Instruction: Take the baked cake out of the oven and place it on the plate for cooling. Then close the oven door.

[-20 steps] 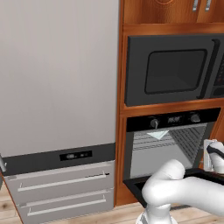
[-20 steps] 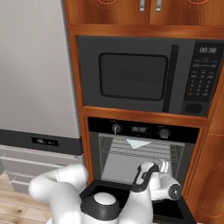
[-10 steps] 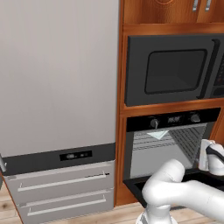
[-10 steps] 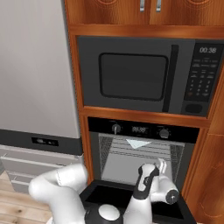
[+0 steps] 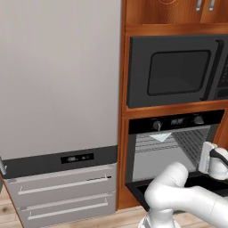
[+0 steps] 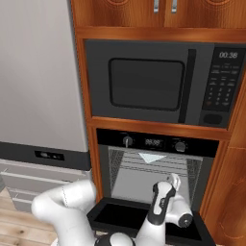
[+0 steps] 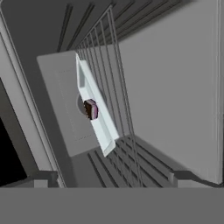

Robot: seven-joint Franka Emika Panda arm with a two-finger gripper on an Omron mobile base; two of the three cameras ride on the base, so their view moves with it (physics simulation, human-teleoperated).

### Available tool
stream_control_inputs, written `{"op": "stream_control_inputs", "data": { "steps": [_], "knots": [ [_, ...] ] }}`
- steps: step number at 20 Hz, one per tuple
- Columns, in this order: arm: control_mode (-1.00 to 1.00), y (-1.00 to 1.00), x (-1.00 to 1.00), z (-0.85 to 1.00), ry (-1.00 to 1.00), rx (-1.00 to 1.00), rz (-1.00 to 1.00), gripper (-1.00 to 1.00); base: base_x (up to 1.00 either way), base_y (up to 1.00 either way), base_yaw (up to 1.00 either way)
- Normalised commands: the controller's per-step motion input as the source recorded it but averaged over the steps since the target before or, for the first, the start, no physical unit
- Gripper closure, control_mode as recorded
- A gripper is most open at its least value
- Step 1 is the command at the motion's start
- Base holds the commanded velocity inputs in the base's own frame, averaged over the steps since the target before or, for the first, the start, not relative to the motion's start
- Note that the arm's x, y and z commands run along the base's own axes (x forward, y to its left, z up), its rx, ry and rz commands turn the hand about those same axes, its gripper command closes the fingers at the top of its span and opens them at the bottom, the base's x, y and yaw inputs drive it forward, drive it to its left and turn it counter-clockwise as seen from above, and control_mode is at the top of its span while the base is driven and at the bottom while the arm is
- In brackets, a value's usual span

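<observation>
One oven [image 6: 153,166], its door [image 6: 144,218] dropped open, two knobs up top. Inside sits one pale tray [image 7: 94,107] on the wire rack, one small dark cake [image 7: 90,109] on it. The pincer [image 7: 111,181] faces in, fingers apart, empty.

Base views flank the open oven [image 6: 153,168]; hand view peers close inside, rolled
</observation>
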Motion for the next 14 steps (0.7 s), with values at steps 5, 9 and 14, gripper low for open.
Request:
{"op": "stream_control_inputs", "data": {
  "steps": [5,9,14],
  "knots": [
    [-1.00,0.00,0.10,0.00,-0.09,0.01,0.00,-1.00,0.00,0.00,0.00],
    [-1.00,0.00,0.21,-0.02,-0.07,0.00,0.00,-1.00,0.00,0.00,0.00],
    [-1.00,0.06,0.37,-0.09,-0.07,0.00,0.00,-1.00,0.00,0.00,0.00]
  ]
}}
